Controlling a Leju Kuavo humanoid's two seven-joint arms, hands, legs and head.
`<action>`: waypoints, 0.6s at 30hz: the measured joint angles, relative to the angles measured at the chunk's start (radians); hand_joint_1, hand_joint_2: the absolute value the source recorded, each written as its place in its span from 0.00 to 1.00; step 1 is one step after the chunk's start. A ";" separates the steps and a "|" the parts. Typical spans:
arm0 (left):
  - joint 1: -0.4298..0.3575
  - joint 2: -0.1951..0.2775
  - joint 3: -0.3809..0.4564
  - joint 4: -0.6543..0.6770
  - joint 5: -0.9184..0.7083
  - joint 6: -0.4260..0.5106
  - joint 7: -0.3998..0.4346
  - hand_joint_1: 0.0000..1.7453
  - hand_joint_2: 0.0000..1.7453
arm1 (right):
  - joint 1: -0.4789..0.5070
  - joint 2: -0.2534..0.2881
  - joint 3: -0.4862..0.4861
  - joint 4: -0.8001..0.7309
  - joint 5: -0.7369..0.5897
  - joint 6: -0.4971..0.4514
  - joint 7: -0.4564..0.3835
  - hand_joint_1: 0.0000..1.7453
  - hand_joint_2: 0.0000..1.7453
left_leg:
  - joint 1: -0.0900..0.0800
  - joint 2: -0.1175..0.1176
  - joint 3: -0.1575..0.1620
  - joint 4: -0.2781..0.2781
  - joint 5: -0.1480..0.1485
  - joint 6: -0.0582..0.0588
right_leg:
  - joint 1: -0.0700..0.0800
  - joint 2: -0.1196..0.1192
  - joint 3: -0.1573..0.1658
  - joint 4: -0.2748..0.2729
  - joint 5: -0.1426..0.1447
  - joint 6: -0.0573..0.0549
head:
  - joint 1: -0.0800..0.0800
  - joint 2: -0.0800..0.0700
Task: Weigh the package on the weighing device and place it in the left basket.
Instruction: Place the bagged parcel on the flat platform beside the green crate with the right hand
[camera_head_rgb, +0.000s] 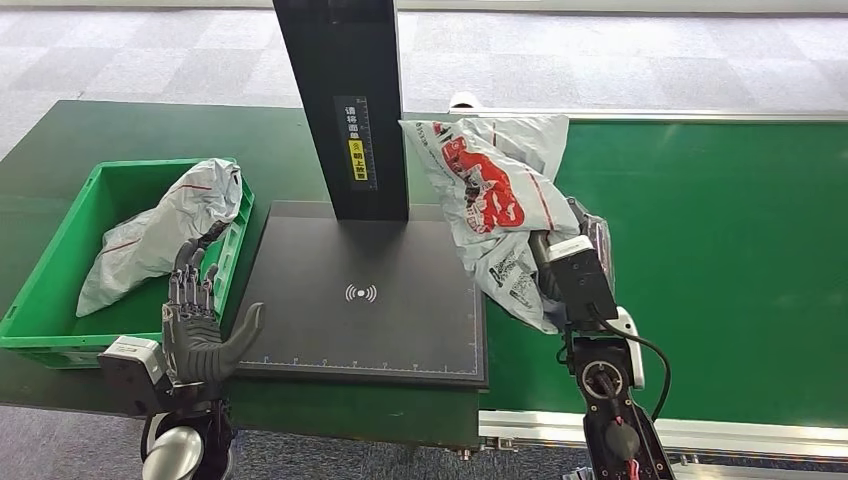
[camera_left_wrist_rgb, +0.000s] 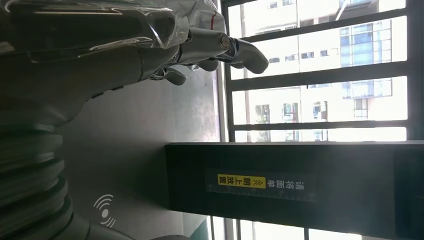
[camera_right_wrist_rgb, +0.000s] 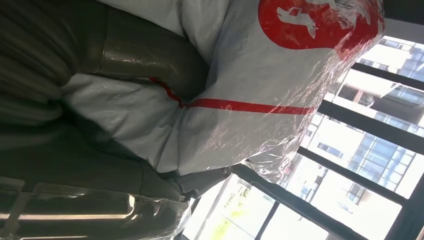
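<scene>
From the head view, the right hand (camera_head_rgb: 560, 262) grips a white plastic package (camera_head_rgb: 492, 190) with red print, holding it up over the green conveyor belt (camera_head_rgb: 720, 260) just beside the right edge of the black weighing platform (camera_head_rgb: 365, 300); a black upright post (camera_head_rgb: 345, 100) with a yellow label rises from the platform's rear; the left hand (camera_head_rgb: 198, 325) hovers with fingers spread and nothing in it, at the platform's left edge, near the green basket (camera_head_rgb: 55, 270), which holds another grey-white package (camera_head_rgb: 160, 230). From the left wrist view, the left hand's fingers (camera_left_wrist_rgb: 240, 50) are extended and apart over the platform's grey surface (camera_left_wrist_rgb: 135, 145), the labelled post (camera_left_wrist_rgb: 295, 182) beyond. From the right wrist view, the thick thumb (camera_right_wrist_rgb: 150, 57) presses into the white package (camera_right_wrist_rgb: 250, 100) with its red stripe, fingers wrapped beneath it.
</scene>
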 joint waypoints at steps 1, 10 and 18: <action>0.000 0.000 0.000 0.000 0.000 0.000 0.000 0.00 1.00 | 0.000 0.000 0.000 0.001 0.000 0.000 0.000 1.00 1.00 | 0.000 0.000 0.000 0.000 0.000 0.000 | 0.000 0.000 0.000 0.000 0.000 0.000 | 0.000 0.000; 0.000 -0.002 0.000 0.000 0.000 0.000 0.000 0.00 1.00 | -0.001 0.000 0.001 0.007 0.000 0.000 0.000 1.00 1.00 | 0.000 0.000 0.000 0.000 0.000 0.000 | 0.000 0.000 0.000 0.000 0.000 0.000 | 0.000 0.000; -0.013 -0.009 0.049 -0.030 -0.045 0.052 0.001 0.00 1.00 | -0.034 0.062 0.094 0.094 -0.050 0.146 0.000 1.00 1.00 | 0.001 0.002 0.000 0.000 0.000 0.000 | 0.002 0.002 -0.001 0.000 0.000 0.000 | 0.000 0.000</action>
